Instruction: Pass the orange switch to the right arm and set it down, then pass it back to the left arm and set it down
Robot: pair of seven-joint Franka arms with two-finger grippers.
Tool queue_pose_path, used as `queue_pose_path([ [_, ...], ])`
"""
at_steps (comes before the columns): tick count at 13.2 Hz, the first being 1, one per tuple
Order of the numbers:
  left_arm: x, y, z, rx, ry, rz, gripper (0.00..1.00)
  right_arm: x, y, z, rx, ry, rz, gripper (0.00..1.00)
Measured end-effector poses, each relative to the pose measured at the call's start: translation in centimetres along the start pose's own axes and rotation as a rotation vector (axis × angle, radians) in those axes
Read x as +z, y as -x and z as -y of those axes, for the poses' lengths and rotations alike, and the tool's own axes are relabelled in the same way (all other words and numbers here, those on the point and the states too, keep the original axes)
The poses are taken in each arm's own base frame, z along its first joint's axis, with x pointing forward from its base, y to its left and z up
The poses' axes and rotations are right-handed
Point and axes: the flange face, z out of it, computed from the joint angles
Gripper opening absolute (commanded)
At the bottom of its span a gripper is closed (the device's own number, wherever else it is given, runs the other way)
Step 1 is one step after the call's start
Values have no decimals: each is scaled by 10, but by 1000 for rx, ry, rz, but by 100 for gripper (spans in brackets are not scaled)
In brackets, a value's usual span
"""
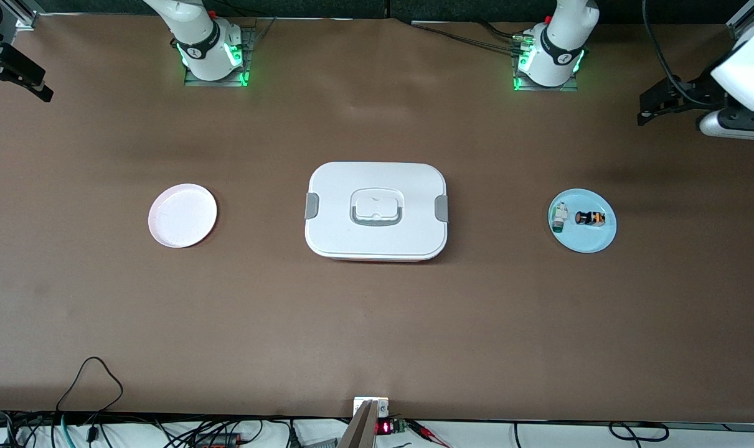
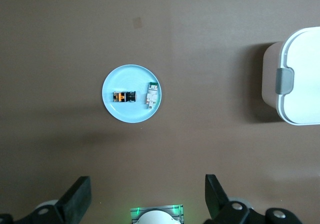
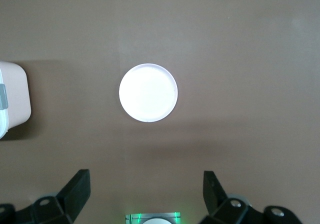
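We note the orange switch (image 1: 589,218) as a short black cylinder with orange markings, lying on its side on the light blue plate (image 1: 594,242) toward the left arm's end of the table. A white switch with a green tip (image 1: 560,218) lies just beside it on the same plate, apart from it. The box (image 1: 377,186), white with grey latches and handle, stands at mid-table between this plate and the white plate (image 1: 182,215), well apart from both. Bare brown table (image 1: 377,323) surrounds all three. The left gripper (image 2: 146,196) hangs high over the blue plate, released. The right gripper (image 3: 146,194) hangs over the white plate, likewise released and holding nothing.
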Motion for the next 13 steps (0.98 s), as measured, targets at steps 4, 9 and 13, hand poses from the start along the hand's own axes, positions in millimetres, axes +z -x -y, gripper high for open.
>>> queue_pose_path([
  [4,1,0,-2,-2,-1,7,100,-4,3,11,-28,-4,16,100],
  [9,30,-6,0,-8,0,119,100,-5,2,17,-40,-4,19,100],
  [13,64,-21,3,-11,3,209,100,6,-7,17,-41,-4,41,100],
])
